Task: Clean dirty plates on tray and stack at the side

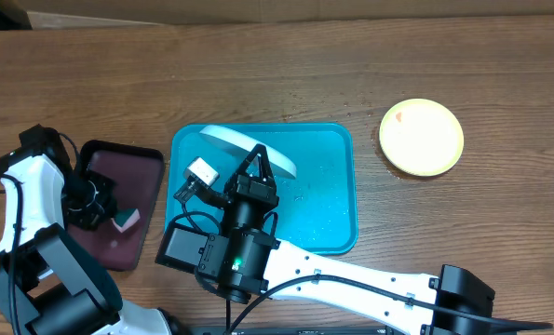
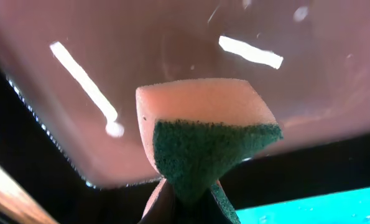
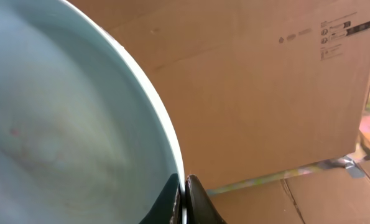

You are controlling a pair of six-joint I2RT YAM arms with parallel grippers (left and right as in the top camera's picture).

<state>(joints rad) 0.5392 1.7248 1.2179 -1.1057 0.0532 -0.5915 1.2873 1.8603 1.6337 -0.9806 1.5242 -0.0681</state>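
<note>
Table: I see bare brown wood (image 1: 463,56) under everything, with both arms reaching in from the near edge.
Cardboard box: it fills the background of my right wrist view (image 3: 265,93), behind the plate.
Turquoise tray: it lies flat at the middle of the table (image 1: 328,195), with droplets on its floor.
Maroon tray: it sits just beside the turquoise tray on the left (image 1: 132,172) and fills most of my left wrist view (image 2: 172,50).
Yellow-green plate: it lies flat on the table (image 1: 422,138), to the right of the turquoise tray and apart from it. It has a small reddish smear near its upper left rim.
Teal-rimmed plate: it is tipped up on edge over the far left part of the turquoise tray (image 1: 249,149). In my right wrist view its pale face (image 3: 60,124) looks faintly smeared.
Right gripper: its jaws are pressed together on the rim of the teal-rimmed plate (image 1: 258,156), one finger on each side of the edge (image 3: 183,196).
Left gripper: it is pinched tight on the sponge (image 1: 118,216) over the maroon tray (image 2: 186,202).
Sponge: pink foam with a green scouring face (image 2: 203,124), clamped at its lower corner (image 1: 128,220). I cannot tell whether it touches the maroon tray.
</note>
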